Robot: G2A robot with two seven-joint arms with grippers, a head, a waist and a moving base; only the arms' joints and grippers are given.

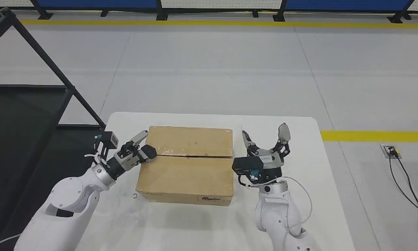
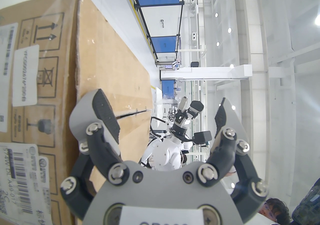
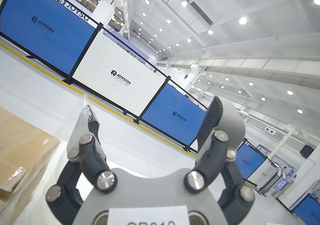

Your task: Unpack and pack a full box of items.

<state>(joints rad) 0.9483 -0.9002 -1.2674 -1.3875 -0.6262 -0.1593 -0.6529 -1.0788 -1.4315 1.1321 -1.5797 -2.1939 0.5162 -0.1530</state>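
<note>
box (image 1: 186, 163) shut, contents hidden | left tool (image 1: 145, 145) spread at box's left edge | right tool (image 1: 265, 133) spread | white tabletop (image 1: 326, 205)

Box (image 1: 186, 179) crowds the left gripper (image 1: 145, 144) on one side; right gripper (image 1: 265, 133) points into free air, box close alongside.

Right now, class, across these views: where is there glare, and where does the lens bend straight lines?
Right wrist view: ceiling lamps glare, tape on the cardboard box shines, fence panels bow. Left wrist view: flare whitens one edge, beams curve. Top view: even light, lines nearly straight.
</note>
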